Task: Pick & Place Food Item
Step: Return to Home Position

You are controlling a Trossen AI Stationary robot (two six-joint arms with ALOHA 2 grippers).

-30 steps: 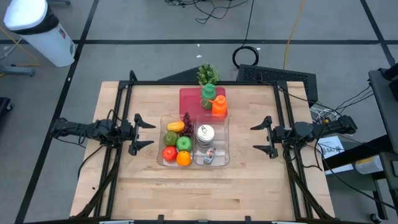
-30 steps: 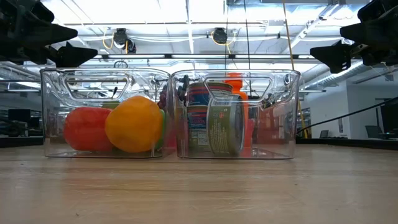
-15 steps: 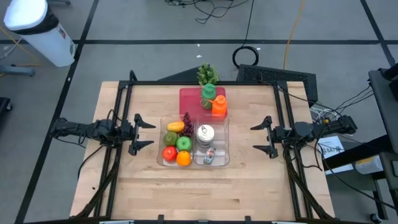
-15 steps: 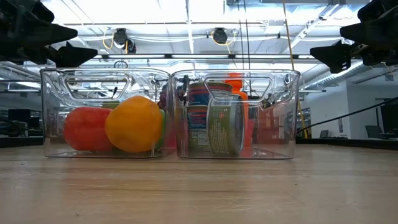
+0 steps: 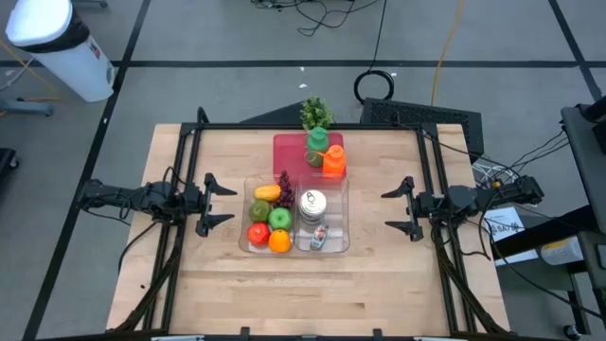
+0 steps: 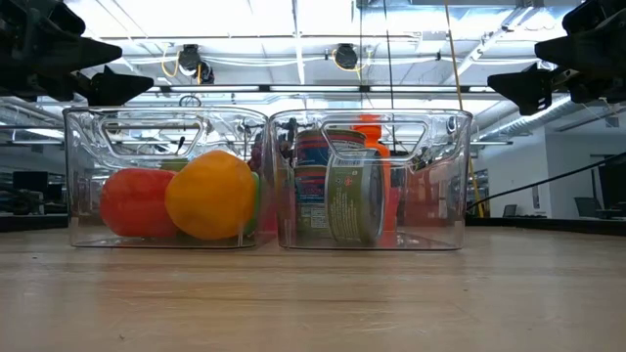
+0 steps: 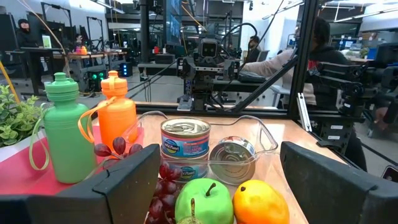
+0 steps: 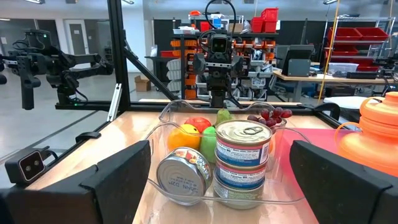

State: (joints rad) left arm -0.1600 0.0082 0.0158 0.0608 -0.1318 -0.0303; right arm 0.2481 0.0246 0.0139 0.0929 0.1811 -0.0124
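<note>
Orange (image 5: 279, 242) lay in the left transparent bin (image 5: 243, 225) at mid-desk (image 5: 312, 294), in the near corner beside the red apple (image 5: 257, 233). Left hand (image 5: 227, 205) hung just left of that bin, fingers apart and empty, near the orange but not touching it. Right hand (image 5: 388, 209) hung on the far side, well apart from the orange, fingers likewise apart and empty.

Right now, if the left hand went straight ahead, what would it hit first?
Probably the right hand opposite; the left hand hangs well above the rim of the clear plastic fruit bin, so it would pass over it.
</note>
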